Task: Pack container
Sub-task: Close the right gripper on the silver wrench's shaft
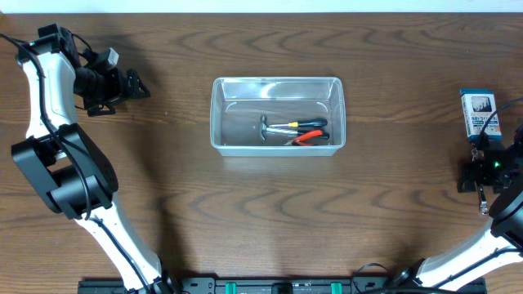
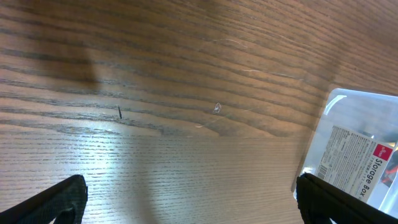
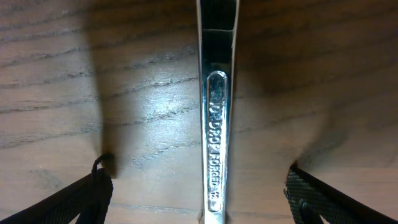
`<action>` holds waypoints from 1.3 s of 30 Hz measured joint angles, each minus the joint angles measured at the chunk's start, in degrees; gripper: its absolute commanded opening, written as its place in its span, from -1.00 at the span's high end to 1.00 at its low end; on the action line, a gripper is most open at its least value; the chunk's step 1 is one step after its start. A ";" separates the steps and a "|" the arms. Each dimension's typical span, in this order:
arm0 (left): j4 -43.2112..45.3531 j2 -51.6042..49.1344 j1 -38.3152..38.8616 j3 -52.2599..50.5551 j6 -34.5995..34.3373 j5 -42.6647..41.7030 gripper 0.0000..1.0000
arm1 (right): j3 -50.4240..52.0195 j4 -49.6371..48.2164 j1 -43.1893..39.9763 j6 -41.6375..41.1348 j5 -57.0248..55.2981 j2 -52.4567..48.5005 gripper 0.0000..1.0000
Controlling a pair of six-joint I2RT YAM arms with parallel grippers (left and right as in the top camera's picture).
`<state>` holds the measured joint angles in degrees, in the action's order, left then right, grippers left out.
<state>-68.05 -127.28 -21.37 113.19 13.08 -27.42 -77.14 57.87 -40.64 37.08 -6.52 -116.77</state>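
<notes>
The clear container (image 1: 278,143) sits mid-table and holds a small hammer (image 1: 266,127) and orange-handled pliers (image 1: 309,137). Its labelled corner (image 2: 357,155) shows at the right of the left wrist view. My left gripper (image 1: 135,84) is far to the container's left, open over bare wood (image 2: 189,193). At the table's right edge, my right gripper (image 1: 480,167) is open. In the right wrist view a chrome wrench (image 3: 217,118) lies flat on the wood. It runs lengthwise between the spread fingertips (image 3: 84,199) of the right gripper (image 3: 200,180), and neither touches it.
A small blue-and-white printed box (image 1: 479,113) stands just behind the right gripper near the right edge. The left arm's base and links (image 1: 61,171) occupy the left side. Dark wood table (image 1: 245,212) lies between the arms and in front of the container.
</notes>
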 measured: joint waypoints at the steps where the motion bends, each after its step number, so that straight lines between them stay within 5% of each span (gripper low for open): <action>1: 0.00 0.00 0.00 0.00 0.02 0.00 -0.96 | 0.00 -0.09 0.00 0.00 0.00 0.00 -0.75; 25: 0.00 0.00 0.00 0.00 0.02 0.00 -0.96 | 0.02 -0.42 0.02 0.07 -0.61 0.00 0.31; 39: 0.00 0.00 0.00 0.00 0.00 0.00 -0.96 | 0.02 -0.76 2.01 0.02 -0.76 0.00 0.66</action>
<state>-68.05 -127.28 -21.37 113.19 13.08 -27.42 -77.12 57.10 -38.63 37.10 -7.29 -116.77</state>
